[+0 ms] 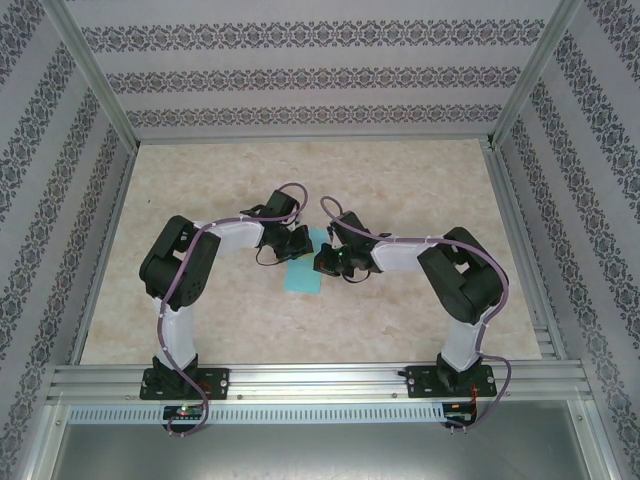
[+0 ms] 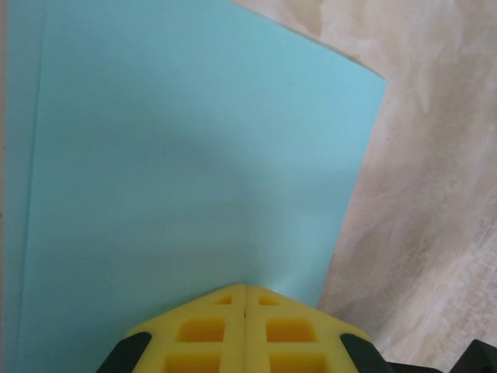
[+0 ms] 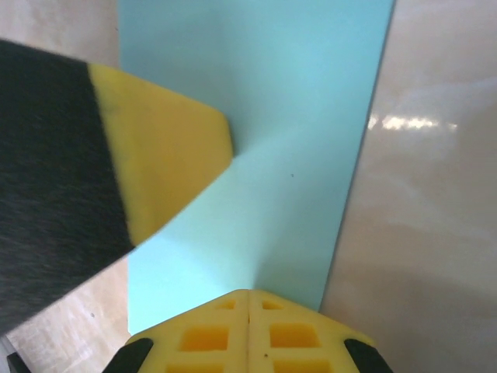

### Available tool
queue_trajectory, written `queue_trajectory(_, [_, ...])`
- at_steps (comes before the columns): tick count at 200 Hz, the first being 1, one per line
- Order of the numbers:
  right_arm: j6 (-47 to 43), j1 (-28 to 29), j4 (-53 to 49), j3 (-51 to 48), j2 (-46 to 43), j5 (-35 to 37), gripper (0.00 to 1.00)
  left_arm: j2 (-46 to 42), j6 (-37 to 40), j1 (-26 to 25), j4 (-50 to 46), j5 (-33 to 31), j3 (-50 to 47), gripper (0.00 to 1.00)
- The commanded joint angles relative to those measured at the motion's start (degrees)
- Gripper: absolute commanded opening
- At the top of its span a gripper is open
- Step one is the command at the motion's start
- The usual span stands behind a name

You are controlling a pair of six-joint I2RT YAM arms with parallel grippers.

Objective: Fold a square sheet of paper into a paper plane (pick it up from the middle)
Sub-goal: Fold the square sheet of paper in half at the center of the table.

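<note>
The light-blue sheet of paper [image 1: 303, 272] lies flat on the table as a narrow rectangle, not in the shape of a paper plane. In the left wrist view the paper [image 2: 194, 155] shows a second layer edge along its left side. My left gripper [image 2: 246, 286] is shut, its yellow tips resting on the paper's surface. My right gripper [image 3: 248, 293] is shut too, tips down on the paper [image 3: 311, 116]. From above, the left gripper [image 1: 297, 244] and the right gripper [image 1: 327, 262] meet over the sheet. The left gripper's yellow finger [image 3: 167, 155] reaches in from the left.
The table [image 1: 400, 320] is beige marbled, ringed by an aluminium frame [image 1: 310, 378] at the near edge and patterned walls [image 1: 300, 80]. Both arms bend inward towards the centre.
</note>
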Motion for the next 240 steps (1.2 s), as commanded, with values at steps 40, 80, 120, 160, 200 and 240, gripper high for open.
queue_trajectory(40, [-2.92, 2.85, -4.23, -3.10, -1.61, -1.40, 0.00, 1.73, -0.43, 0.62, -2.02, -1.82, -2.65, 0.00])
queue_trajectory(80, [-2.94, 5.19, -5.08, -6.88, -4.01, -1.74, 0.00, 2.28, -0.76, 0.65, -1.73, -2.11, -3.35, 0.00])
queue_trajectory(120, [-1.65, 7.67, -5.02, -10.12, -5.61, -1.30, 0.00, 2.35, -0.88, 0.62, -1.33, -1.96, -3.63, 0.00])
queue_trajectory(160, [-1.27, 7.90, -5.42, -11.06, -8.20, 0.25, 0.00, 2.27, -0.59, 0.60, -1.13, -1.46, -3.32, 0.00])
queue_trajectory(200, [-0.87, 7.62, -7.01, -9.32, -13.80, 3.93, 0.00, 0.02, -0.58, 0.65, -1.00, 2.30, -0.88, 0.02])
queue_trajectory(240, [1.38, 6.43, -10.02, -4.45, -16.80, 12.80, 0.06, -6.38, 0.18, 1.58, -3.49, 3.29, 2.59, 0.28])
